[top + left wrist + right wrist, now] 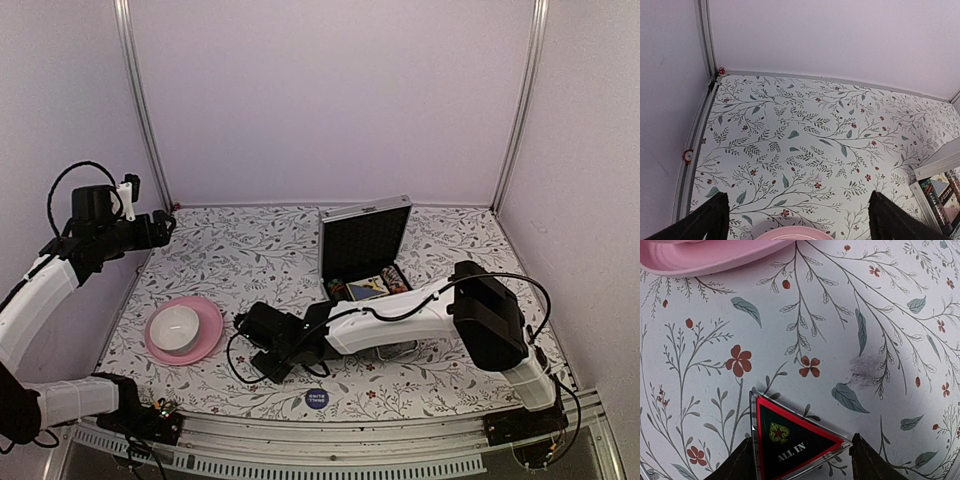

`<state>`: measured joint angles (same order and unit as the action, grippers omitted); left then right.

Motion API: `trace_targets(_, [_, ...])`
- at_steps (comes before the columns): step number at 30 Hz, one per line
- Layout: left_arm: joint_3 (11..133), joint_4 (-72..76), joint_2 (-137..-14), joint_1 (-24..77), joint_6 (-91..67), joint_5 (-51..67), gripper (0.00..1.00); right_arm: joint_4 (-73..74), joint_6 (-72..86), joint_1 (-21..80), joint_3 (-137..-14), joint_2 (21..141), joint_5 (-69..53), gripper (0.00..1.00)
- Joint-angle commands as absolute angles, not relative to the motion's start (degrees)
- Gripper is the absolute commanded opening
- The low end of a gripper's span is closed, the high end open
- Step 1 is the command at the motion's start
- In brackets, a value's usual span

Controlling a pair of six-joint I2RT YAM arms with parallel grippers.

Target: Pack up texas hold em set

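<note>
Tabletop (260, 250): pale cloth printed with grey sprigs and red flowers.

Silver case (365, 238): stands right of centre, toward the far edge. Lid upright, black quilted lining facing the arms, bright metal rim. Tray below holds a row of items (368, 286); they look like card decks and striped chips, but too small in the overhead view to sort.

Right arm: reaches across the near half of the tabletop, toward the left. Right gripper (800, 462) sits low over the cloth, between the plate and the blue disc.

Pink plate (207, 338): near the left edge, white bowl (177, 325) in it.

Left gripper (797, 220): raised above the far left corner, jaws spread wide, nothing between them.

Blue disc (316, 398): flat by the near edge, about midway along, white lettering on it.

Triangle (790, 442): lies flat on the cloth between the right fingers (735, 462). Clear plastic rim, red border, black face, small green-and-red emblem, "ALL IN" in white. Fingers sit close at both sides, jaws partway in; they grip it.
</note>
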<state>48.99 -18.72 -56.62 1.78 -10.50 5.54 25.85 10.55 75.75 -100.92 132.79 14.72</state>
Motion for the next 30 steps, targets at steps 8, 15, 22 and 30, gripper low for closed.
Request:
trace_targets(8, [48.3, -17.4, -55.7, 1.1, -9.6, 5.9, 0.97, 25.0, 13.2, 73.0, -90.7, 116.0, 17.6, 0.56])
trace_targets(15, [48.3, -17.2, -56.1, 1.1, -9.7, 6.1, 0.97, 25.2, 17.7, 66.9, -76.0, 101.8, 17.8, 0.56])
trace_targets(22, [48.1, -17.2, -55.7, 1.0, -9.8, 6.1, 0.97, 23.3, 20.3, 55.4, -64.4, 93.8, 15.3, 0.56])
trace_targets(30, [48.0, -17.0, -55.5, 1.0, -9.7, 5.6, 0.97, 18.3, 20.2, 47.9, -64.8, 99.0, 13.2, 0.55])
